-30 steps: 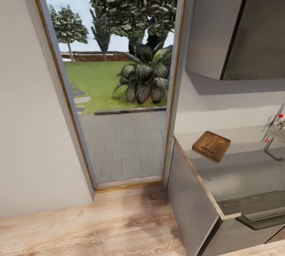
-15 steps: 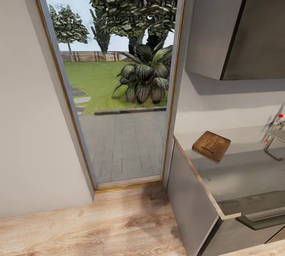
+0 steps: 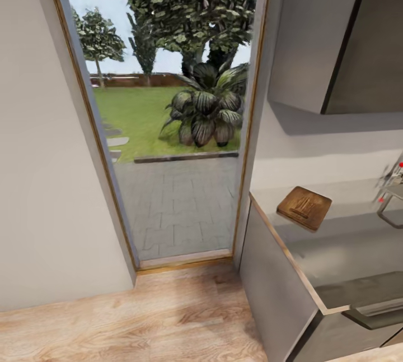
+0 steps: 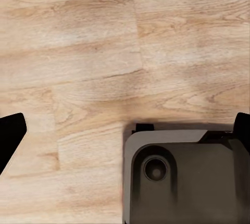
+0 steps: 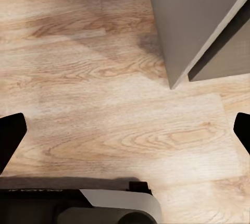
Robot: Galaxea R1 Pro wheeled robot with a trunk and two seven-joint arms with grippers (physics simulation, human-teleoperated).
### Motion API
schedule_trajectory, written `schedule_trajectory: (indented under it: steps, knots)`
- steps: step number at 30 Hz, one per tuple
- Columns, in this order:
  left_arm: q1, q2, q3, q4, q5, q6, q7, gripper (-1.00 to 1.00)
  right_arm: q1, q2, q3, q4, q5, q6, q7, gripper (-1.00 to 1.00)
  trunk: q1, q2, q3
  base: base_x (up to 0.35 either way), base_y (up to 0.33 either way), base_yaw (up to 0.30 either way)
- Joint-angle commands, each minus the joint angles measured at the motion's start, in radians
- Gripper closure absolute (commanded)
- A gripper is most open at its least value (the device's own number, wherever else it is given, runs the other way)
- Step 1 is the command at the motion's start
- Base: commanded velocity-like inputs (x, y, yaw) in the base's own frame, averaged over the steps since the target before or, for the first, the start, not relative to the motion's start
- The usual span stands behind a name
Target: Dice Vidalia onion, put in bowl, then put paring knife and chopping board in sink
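Head view: chopping board [image 3: 304, 208] lies flat on the grey tabletop [image 3: 336, 255], near its doorway end. Chrome tap [image 3: 392, 191] with red knob at the right edge. Open doorway [image 3: 168, 126] faces a garden. Left gripper [image 4: 125, 135] fingers wide apart over wood floor [image 4: 78, 52]; right gripper [image 5: 125, 133] fingers likewise apart, empty.

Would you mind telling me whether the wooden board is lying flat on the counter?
Yes, flat: the board lies face-up on the grey counter near the wall.
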Motion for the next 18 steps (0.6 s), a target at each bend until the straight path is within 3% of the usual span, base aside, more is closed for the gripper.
schedule_trajectory:
  steps: [1, 6, 9, 10, 12, 16, 18]
  knots:
    - [0.000, 0.000, 0.000, -0.001, 0.003, -0.001, 0.000, -1.00, -0.001, 0.001, -0.001, -0.004, 0.001, -0.001, -0.002, -1.00, 0.001, -0.002, -0.002, 0.165, 0.250, 0.000]
    - [0.000, -0.001, 0.000, -0.003, 0.003, -0.001, 0.000, -1.00, -0.001, 0.006, -0.003, -0.077, 0.002, 0.013, -0.035, -1.00, 0.001, -0.002, -0.002, 0.108, 0.132, 0.000]
    - [0.000, 0.000, 0.000, -0.002, 0.002, -0.001, 0.000, -1.00, -0.001, 0.020, -0.001, -0.192, 0.001, 0.086, -0.086, -1.00, 0.001, -0.002, -0.002, 0.024, 0.027, 0.000]
    - [0.000, 0.000, -0.001, -0.001, 0.002, -0.001, 0.000, -1.00, -0.001, 0.038, 0.000, -0.305, 0.002, 0.210, -0.121, -1.00, 0.001, -0.002, -0.002, 0.007, 0.008, 0.000]
    - [0.000, 0.000, -0.001, 0.000, 0.002, -0.001, 0.000, -1.00, -0.001, 0.052, 0.001, -0.431, 0.002, 0.346, -0.141, -1.00, 0.001, -0.002, -0.002, 0.004, 0.004, 0.000]
    - [0.000, -0.001, -0.001, 0.000, 0.002, -0.001, 0.001, -1.00, -0.001, 0.062, 0.005, -0.635, 0.001, 0.514, -0.155, -1.00, 0.001, -0.002, -0.002, 0.001, 0.001, 0.000]
    - [0.000, -0.001, -0.001, 0.000, 0.001, -0.001, 0.001, -1.00, -0.005, 0.066, 0.025, -0.763, 0.008, 0.616, -0.167, -1.00, 0.001, -0.002, -0.002, 0.000, 0.000, 0.000]
